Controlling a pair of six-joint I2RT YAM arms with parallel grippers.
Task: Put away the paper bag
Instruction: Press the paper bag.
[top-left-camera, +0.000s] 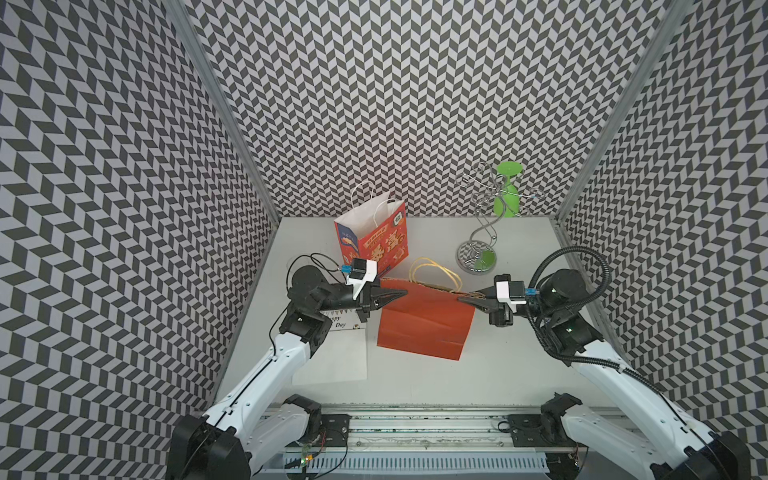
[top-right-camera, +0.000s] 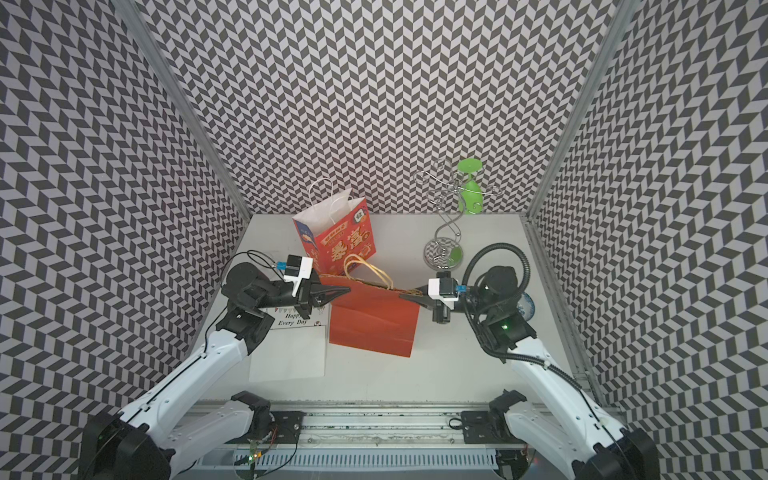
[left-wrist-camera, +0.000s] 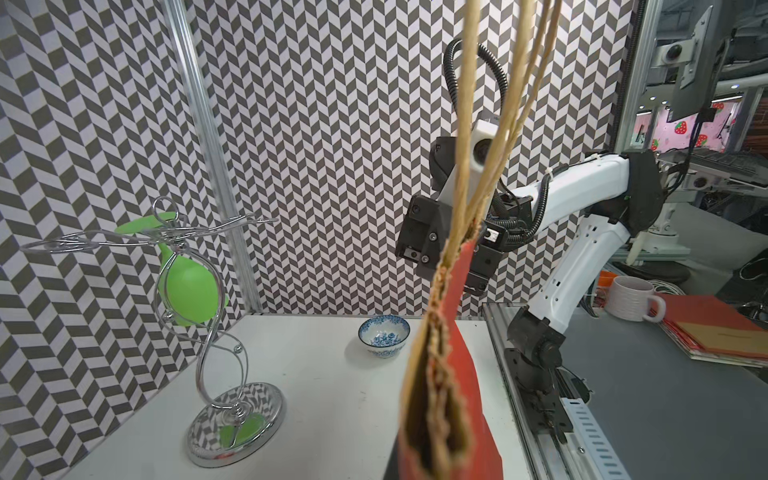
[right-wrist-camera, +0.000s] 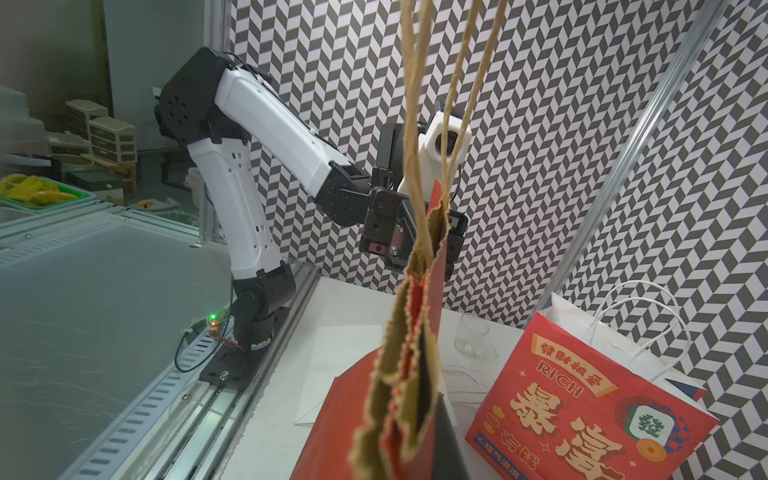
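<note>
Pinching red bag (top-left-camera: 424, 324) corner: left fingers (top-left-camera: 390, 296); right fingers (top-left-camera: 473, 300) unclear; clear cup (right-wrist-camera: 471, 334) right-wrist-only.

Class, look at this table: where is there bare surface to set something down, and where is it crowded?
Free: the front strip between the red paper bag and the rail; also the back gap between the printed bag and wire stand. Crowded: the left side, around the white card and left arm.
</note>
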